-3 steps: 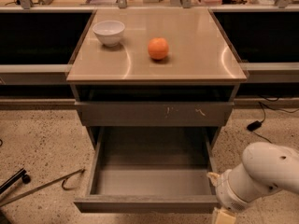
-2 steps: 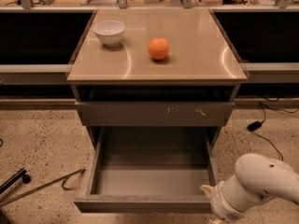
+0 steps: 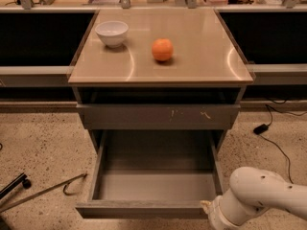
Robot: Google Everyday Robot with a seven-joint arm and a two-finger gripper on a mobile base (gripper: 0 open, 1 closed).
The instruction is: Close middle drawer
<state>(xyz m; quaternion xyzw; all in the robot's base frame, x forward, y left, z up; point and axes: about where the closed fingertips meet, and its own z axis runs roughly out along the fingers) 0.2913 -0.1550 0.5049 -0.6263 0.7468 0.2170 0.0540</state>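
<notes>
Middle drawer point(image 3: 144, 209) stays open; gripper point(image 3: 210, 211) sinks by front-right corner.

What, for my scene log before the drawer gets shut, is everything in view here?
bowl: 1, white, back left of the cabinet top
orange: 1, orange, middle of the cabinet top, right of the bowl
cabinet: 1, tan top, grey body, centre
upper drawer front: 1, grey with pale scratches, just under the top
middle drawer: 1, grey, pulled out below the scratched front
cable: 1, black, on the floor right of the cabinet
hooked rod: 1, grey metal, on the floor at left
arm: 1, white, lower right corner
gripper: 1, pale, at the middle drawer's front right corner, mostly cut off
</notes>
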